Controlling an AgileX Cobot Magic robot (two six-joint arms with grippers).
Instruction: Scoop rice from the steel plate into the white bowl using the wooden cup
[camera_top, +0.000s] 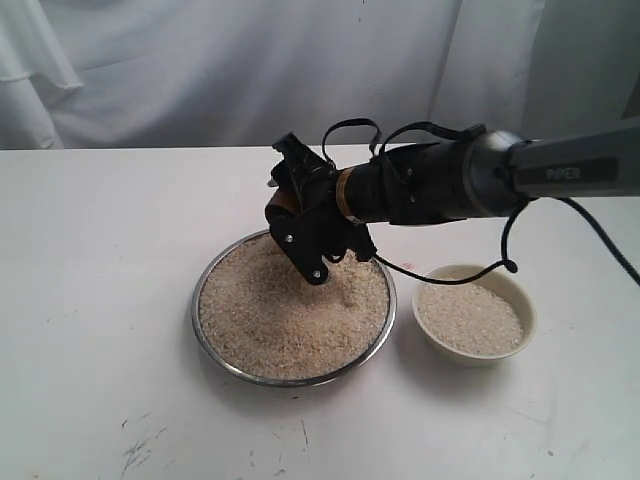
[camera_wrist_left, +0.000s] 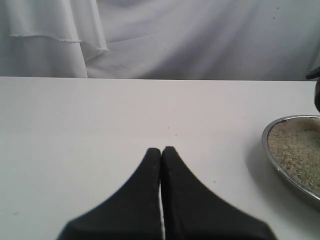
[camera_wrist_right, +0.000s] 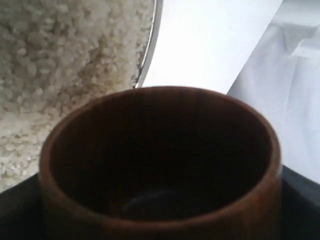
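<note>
The wooden cup (camera_top: 283, 205) sits clamped between the two fingers of the right gripper (camera_top: 303, 212), over the far edge of the steel plate (camera_top: 196, 318). In the exterior view only a sliver of brown wood shows between the black fingers. One finger is above the cup and the other is below it, just over the rice (camera_top: 290, 320). Gripped that way, the cup appears tipped over, its long axis lying nearer level than upright. That view does not show which way the mouth faces. In the right wrist view the cup (camera_wrist_right: 160, 165) fills most of the picture with its round mouth turned to the camera and its inside dark. The rice (camera_wrist_right: 55, 65) and the thin bright plate rim (camera_wrist_right: 150, 50) lie beyond its lip. The jaws stand wide, closed on the cup's sides.

The rice spreads over nearly the whole plate in a shallow, uneven heap. Just beside the plate, on the right arm's side and not touching it, stands the white bowl (camera_top: 480, 357) with its own layer of rice (camera_top: 470, 318). A black cable from the arm hangs over the bowl's far rim. Both vessels rest on a white table (camera_top: 100, 300) in front of a white cloth (camera_top: 200, 70).

The left gripper (camera_wrist_left: 161, 150) hangs over bare table with its fingertips pressed together and nothing between them. The plate's edge (camera_wrist_left: 270, 155) lies off to one side of it.
</note>
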